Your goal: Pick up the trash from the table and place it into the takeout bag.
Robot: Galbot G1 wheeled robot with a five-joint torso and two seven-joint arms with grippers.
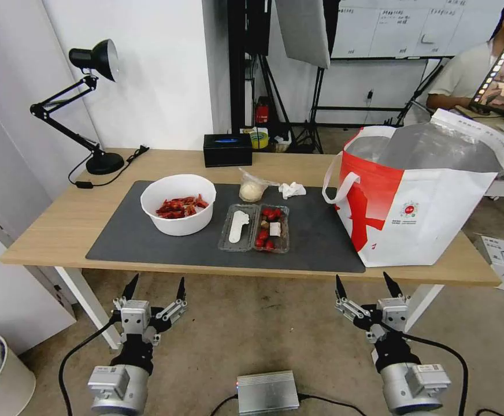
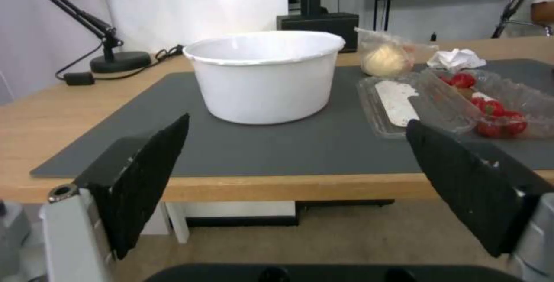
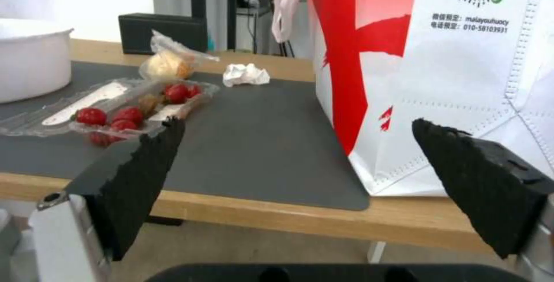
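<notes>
Head view: both hands gape short of table (image 1: 44, 231).

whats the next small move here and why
Probably advance the open right gripper over the table edge toward the clear plastic clamshell tray of red bits. Both grippers hang open short of the light-wood table, holding nothing, and all trash lies on the dark grey mat. The tray lies between the white bowl and the white-and-red takeout bag. The left gripper can wait.

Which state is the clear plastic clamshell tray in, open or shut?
Open. The clear plastic clamshell tray lies spread flat on the dark grey mat, both halves facing up, red bits uncovered.
</notes>
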